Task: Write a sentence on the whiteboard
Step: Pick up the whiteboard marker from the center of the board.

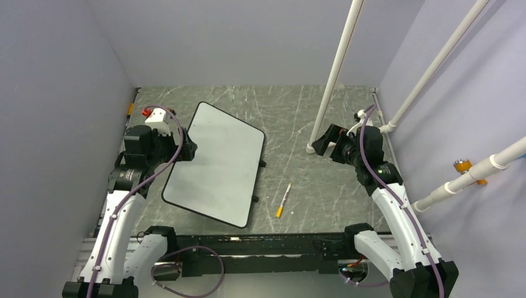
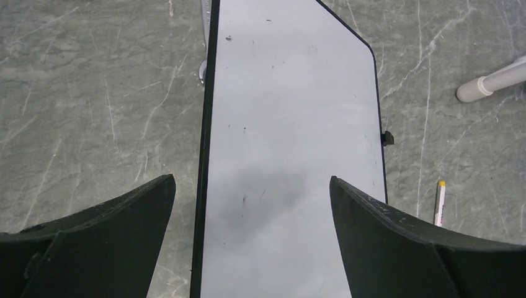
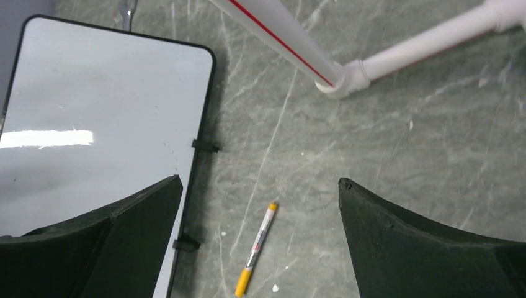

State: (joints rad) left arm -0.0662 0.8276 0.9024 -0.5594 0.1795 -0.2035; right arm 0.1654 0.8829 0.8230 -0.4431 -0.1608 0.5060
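The whiteboard lies flat and tilted on the grey-green table, its black clips on the right edge. Its surface is blank with only faint smudges; the sentence is not visible. The board also shows in the left wrist view and the right wrist view. An orange-capped marker lies on the table right of the board, seen too in both wrist views. My left gripper is open and empty above the board's left edge. My right gripper is open and empty above the table, the marker below it.
White poles rise from a foot on the table next to my right gripper, also in the right wrist view. More white pipes run along the right. Grey walls enclose the table. A red-and-white part sits at the back left.
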